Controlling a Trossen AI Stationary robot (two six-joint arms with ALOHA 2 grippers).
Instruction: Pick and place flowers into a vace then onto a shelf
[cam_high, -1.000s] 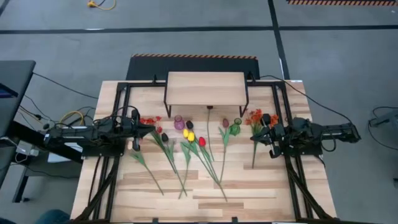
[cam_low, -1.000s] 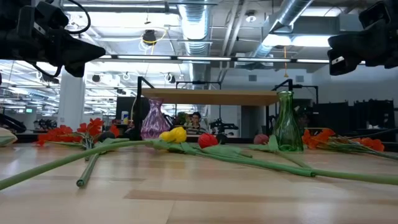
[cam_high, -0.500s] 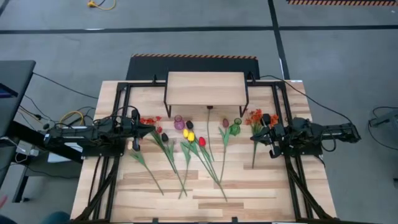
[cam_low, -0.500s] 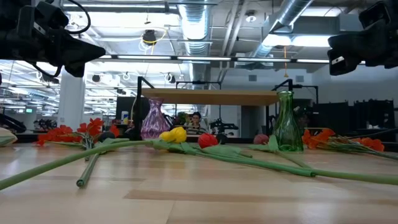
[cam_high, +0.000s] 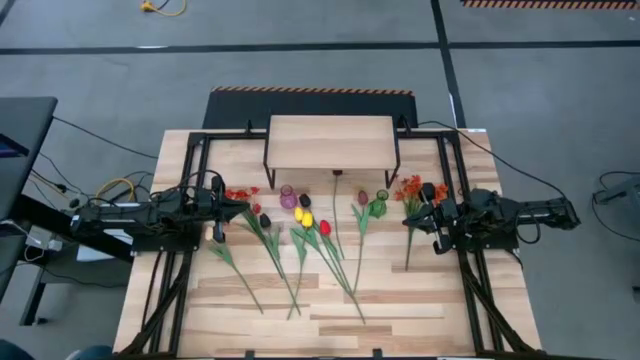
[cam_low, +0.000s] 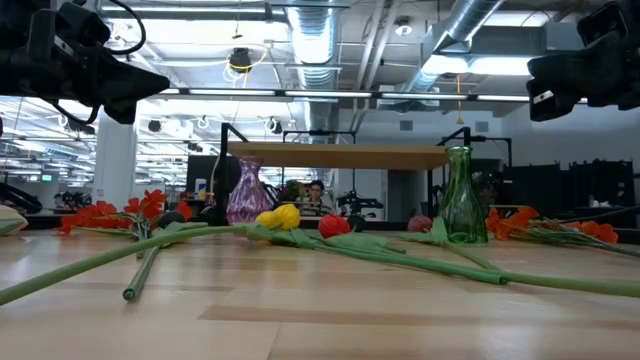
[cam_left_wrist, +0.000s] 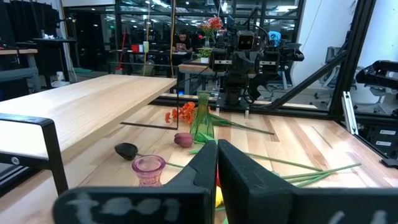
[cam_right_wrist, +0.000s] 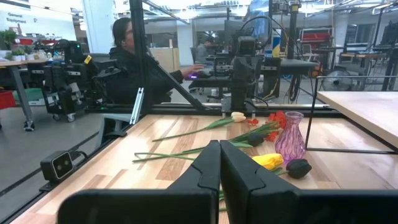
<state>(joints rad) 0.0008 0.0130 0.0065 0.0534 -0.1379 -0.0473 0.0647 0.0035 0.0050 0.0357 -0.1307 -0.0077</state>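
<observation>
Flowers (cam_high: 305, 235), artificial tulips on thin green stems, lie tangled on the wood-plank table (cam_high: 400, 310) between the closed, empty left gripper (cam_high: 243, 207) and right gripper (cam_high: 408, 222); crossed stems risk dragging neighbours.

Shelf (cam_high: 330, 140): pale matt wood, black metal legs. Vases (cam_low: 247, 190) glossy glass. Table (cam_high: 400, 300) light planks.
</observation>
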